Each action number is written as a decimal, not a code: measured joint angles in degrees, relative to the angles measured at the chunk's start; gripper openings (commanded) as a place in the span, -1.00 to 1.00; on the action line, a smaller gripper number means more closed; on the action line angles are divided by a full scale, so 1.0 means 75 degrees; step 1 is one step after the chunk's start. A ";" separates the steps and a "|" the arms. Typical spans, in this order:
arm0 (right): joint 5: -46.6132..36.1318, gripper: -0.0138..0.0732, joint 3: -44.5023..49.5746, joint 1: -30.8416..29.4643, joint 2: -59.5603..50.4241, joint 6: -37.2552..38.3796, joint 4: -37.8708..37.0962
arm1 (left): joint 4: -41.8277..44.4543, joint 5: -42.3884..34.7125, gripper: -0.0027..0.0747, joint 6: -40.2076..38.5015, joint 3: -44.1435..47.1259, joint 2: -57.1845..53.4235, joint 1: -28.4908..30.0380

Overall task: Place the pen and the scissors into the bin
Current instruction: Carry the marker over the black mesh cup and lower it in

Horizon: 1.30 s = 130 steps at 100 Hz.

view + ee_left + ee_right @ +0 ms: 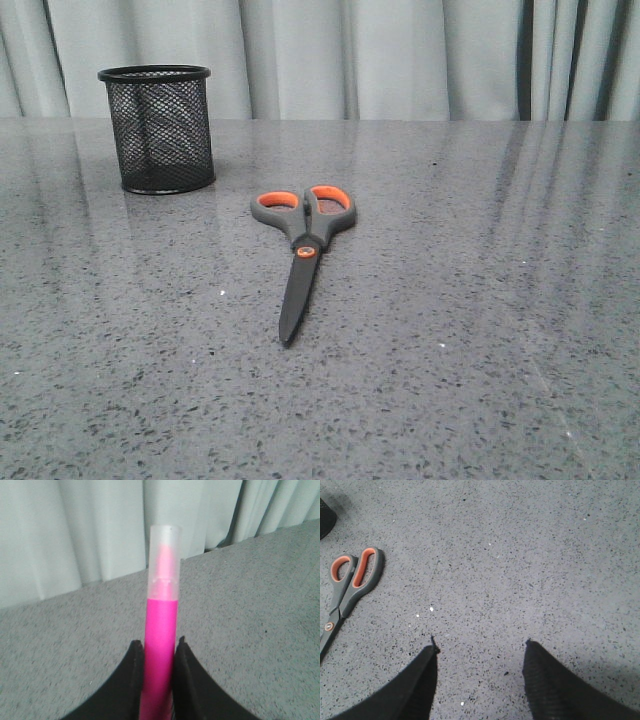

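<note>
Left end effector around one pen; one scissors, one bin.

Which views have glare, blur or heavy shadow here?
Front view: curtain streaks reflect off the glossy table; scissors and bin sharp. Left wrist view: pen slightly soft, its pale cap blending into the curtain. Right wrist view: sharp, soft shadow by the right gripper fingers.

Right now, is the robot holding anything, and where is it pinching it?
The left gripper pinches the slim magenta-pink pen on its barrel, below the cap. The right gripper holds nothing.
</note>
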 measured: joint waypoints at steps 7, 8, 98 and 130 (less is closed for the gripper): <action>0.0000 0.12 0.0000 0.0000 0.0000 0.0000 0.0000 | -0.0428 -0.0459 -0.99 0.0562 0.0197 0.0021 -0.0317; 0.0000 0.12 0.0000 0.0000 0.0000 0.0000 0.0000 | -0.0470 -0.0497 -0.99 0.0615 0.0213 0.0017 -0.0346; 0.0029 0.12 0.0000 0.0000 0.0000 0.0000 0.0000 | -0.1091 -0.1254 -0.98 0.1600 0.0427 0.1359 -0.0824; 0.0044 0.12 0.0000 0.0000 0.0000 0.0000 0.0000 | -0.0790 -0.1123 -0.38 0.1600 0.0427 0.1441 -0.0824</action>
